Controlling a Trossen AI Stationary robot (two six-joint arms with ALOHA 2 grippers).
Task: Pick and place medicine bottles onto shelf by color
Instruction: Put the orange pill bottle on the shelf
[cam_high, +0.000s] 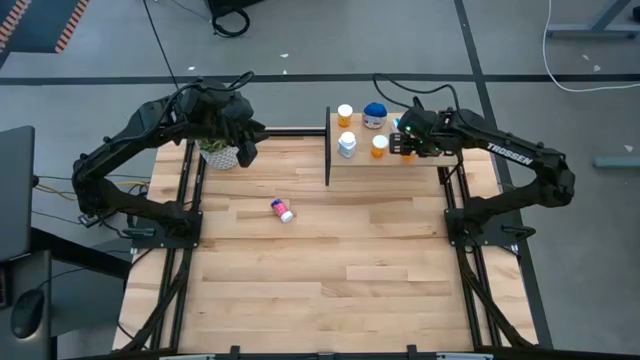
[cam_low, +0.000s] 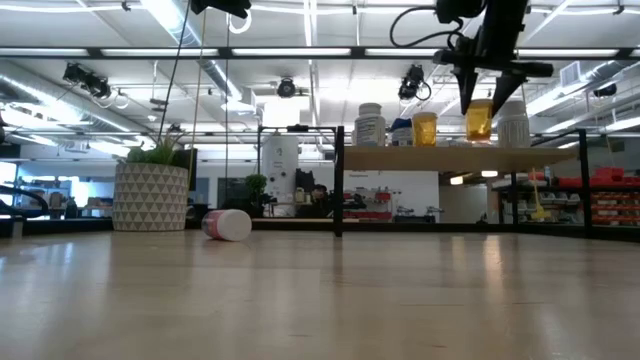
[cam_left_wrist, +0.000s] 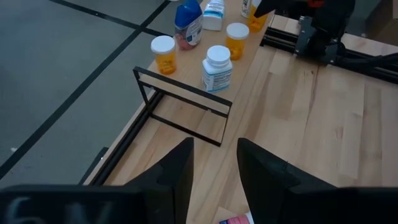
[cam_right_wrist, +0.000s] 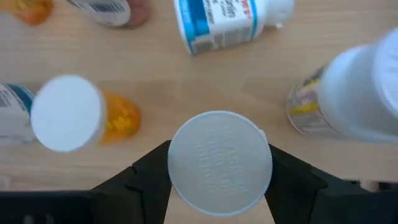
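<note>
My right gripper (cam_high: 408, 143) is over the light wood shelf (cam_high: 385, 172) at the table's far right, shut on an orange white-capped bottle (cam_low: 479, 120). Standing on the shelf are two orange bottles (cam_high: 345, 113) (cam_high: 379, 146), a blue one (cam_high: 375, 115) and a white one (cam_high: 347, 145). In the low view another white bottle (cam_low: 513, 128) stands beside the held one. A pink bottle (cam_high: 284, 210) lies on its side on the tabletop. My left gripper (cam_high: 243, 150) hangs mostly shut above the table, next to the potted plant (cam_high: 218, 152). My right gripper pinches the bottle's white cap (cam_right_wrist: 219, 163) between its two fingers (cam_right_wrist: 149, 171), one on each opposite side of the rim. The fingers come from above, pointing steeply down. The bottle hangs upright below them, its base just above the shelf board (cam_low: 440, 158).
The potted plant (cam_low: 150, 190) stands at the table's far left. Black posts (cam_high: 328, 145) close the shelf's left end. The near half of the tabletop (cam_high: 330, 290) is bare wood. Black arm bases stand at the left and right sides.
</note>
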